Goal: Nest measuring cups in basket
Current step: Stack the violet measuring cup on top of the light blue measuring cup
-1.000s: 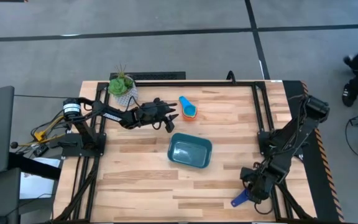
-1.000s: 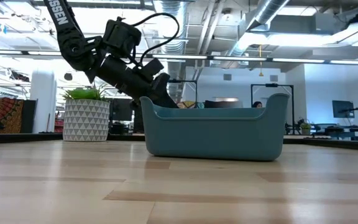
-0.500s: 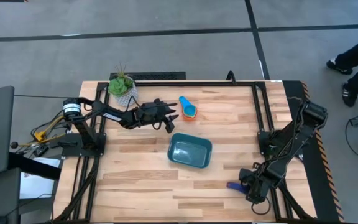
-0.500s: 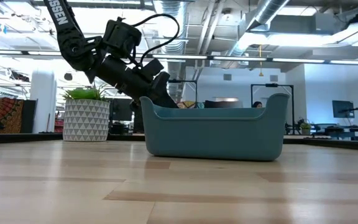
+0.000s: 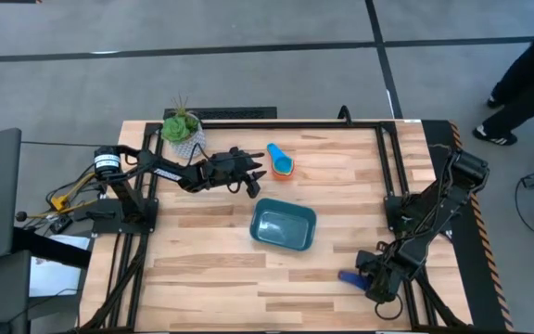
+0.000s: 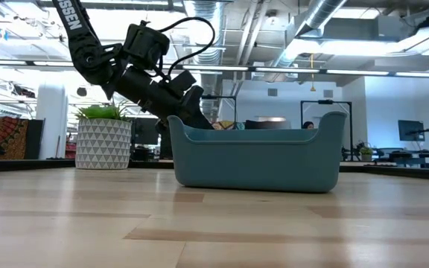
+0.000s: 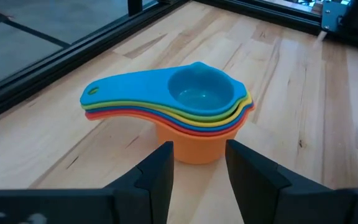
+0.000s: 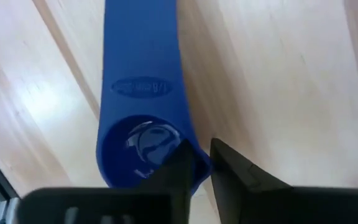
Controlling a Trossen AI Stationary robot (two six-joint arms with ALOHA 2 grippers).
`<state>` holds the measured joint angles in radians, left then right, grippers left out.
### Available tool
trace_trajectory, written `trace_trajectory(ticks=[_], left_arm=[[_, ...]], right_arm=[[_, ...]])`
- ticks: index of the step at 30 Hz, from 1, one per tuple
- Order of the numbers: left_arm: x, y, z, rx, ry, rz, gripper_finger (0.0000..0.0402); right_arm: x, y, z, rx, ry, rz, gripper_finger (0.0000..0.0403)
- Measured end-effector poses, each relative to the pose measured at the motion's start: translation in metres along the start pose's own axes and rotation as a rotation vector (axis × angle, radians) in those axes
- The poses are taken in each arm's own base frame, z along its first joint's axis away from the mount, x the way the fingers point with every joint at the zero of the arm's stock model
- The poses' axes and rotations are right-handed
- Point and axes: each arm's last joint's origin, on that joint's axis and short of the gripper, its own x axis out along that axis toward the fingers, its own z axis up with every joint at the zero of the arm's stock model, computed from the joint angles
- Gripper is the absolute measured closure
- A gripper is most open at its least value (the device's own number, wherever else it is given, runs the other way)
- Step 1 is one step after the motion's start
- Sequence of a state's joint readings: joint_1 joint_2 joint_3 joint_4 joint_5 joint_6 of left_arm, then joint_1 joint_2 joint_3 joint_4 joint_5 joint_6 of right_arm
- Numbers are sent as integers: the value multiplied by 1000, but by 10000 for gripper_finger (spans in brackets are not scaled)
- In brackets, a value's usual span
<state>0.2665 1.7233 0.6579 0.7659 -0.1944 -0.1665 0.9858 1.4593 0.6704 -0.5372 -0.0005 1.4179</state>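
Observation:
A nested stack of measuring cups point(image 7: 185, 118), light blue on top and orange at the bottom, rests on its base on the table point(image 5: 281, 163) at the far middle. My left gripper point(image 7: 196, 177) is open, low and nearly level just left of the stack, its fingertips pointed at the orange cup without touching it. The teal basket point(image 5: 284, 227) stands mid-table. My right gripper point(image 8: 199, 167) points down near the near right corner, shut on a dark blue cup point(image 8: 143, 93) whose handle point(image 5: 349, 276) points toward the table's left. My right gripper pinches the wall of the dark blue cup's bowl point(image 8: 199, 163), on the side away from the handle, one finger point(image 8: 178, 163) inside the bowl and the other outside. It comes from above, pointing down. Whether the cup is clear of the table, I cannot tell.
A white patterned pot with a green plant point(image 5: 182, 128) stands at the far left, behind my left arm. Black frame rails point(image 5: 387, 158) run along the table's sides. A person point(image 5: 527, 74) walks on the floor beyond the right edge. Bare wood point(image 5: 202, 269) lies left of the basket.
My right gripper has sunk a little over the dark blue cup. The cup has swung about: its handle pointed toward the near left a second ago and now points toward the table's left, farther from the near edge. The person beyond the right edge has walked on.

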Motion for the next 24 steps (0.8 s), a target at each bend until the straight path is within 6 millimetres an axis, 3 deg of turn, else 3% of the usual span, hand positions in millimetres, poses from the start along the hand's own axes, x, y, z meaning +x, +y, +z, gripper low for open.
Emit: trace_trajectory(ticks=[4,14,18,24], left_arm=[[0,0,0,0,0,0,267],[-1,-6,-2,16,18,-18,267],[-2,-9,-3,47,22,-27,267],[-2,-9,-3,55,21,-26,267]], right_arm=[[0,0,4,44,-4,7,378],[-5,-14,25,311,-109,-83,366],[-19,-33,26,430,-140,-214,380],[-53,-65,36,557,-309,-315,370]])
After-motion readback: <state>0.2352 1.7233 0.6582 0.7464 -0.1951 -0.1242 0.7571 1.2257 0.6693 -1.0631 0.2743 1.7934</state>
